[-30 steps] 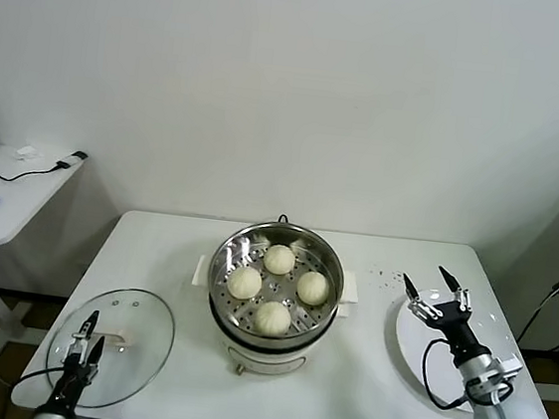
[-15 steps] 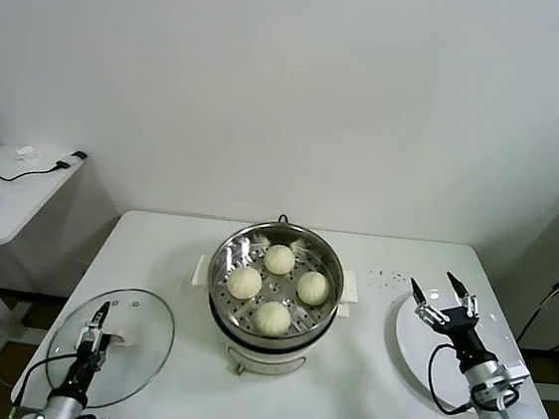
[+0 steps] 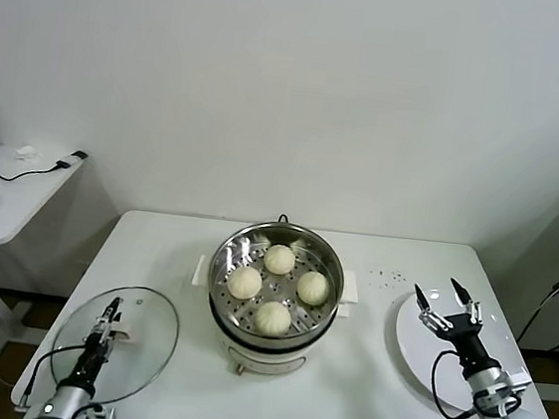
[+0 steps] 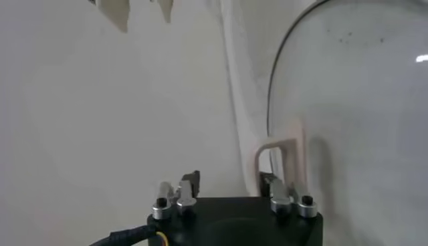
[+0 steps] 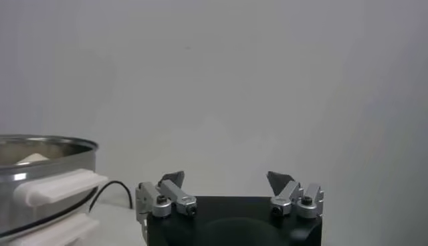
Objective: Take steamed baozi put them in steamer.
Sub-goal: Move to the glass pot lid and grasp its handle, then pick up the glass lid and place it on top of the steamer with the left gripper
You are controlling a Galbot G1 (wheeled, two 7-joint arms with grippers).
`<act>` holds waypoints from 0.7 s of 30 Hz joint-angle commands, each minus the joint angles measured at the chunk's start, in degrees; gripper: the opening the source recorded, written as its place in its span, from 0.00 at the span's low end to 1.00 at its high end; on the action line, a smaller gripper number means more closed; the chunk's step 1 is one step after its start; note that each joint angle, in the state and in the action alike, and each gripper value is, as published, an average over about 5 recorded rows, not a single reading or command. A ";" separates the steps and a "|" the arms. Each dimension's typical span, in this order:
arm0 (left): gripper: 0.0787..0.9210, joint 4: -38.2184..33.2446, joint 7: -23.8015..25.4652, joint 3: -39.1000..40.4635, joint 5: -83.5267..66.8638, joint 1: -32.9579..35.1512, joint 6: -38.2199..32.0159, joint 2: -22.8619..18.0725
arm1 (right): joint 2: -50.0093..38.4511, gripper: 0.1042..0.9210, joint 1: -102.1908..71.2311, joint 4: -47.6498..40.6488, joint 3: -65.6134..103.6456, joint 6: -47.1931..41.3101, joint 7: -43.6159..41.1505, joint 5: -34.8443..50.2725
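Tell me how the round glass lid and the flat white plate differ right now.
The round glass lid lies on the robot's left of the shiny steel steamer; the flat white plate lies on its right. The lid is see-through with a white handle; the plate is opaque white and plain. The left gripper is at the lid's handle, while the right gripper hangs open above the plate. Both are round and sit on the white table.

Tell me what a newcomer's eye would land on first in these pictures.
First, the shiny steamer at the table's centre, with four steamed baozi sitting in its perforated basket. Next, the glass lid at the front left corner, where the left gripper is at its white handle. On the right, the open right gripper hovers over a bare white plate.
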 commanded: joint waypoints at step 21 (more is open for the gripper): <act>0.08 -24.66 1.56 1.13 -16.02 11.56 12.93 3.39 | 0.10 0.88 1.17 -2.03 0.77 0.95 -0.38 -1.45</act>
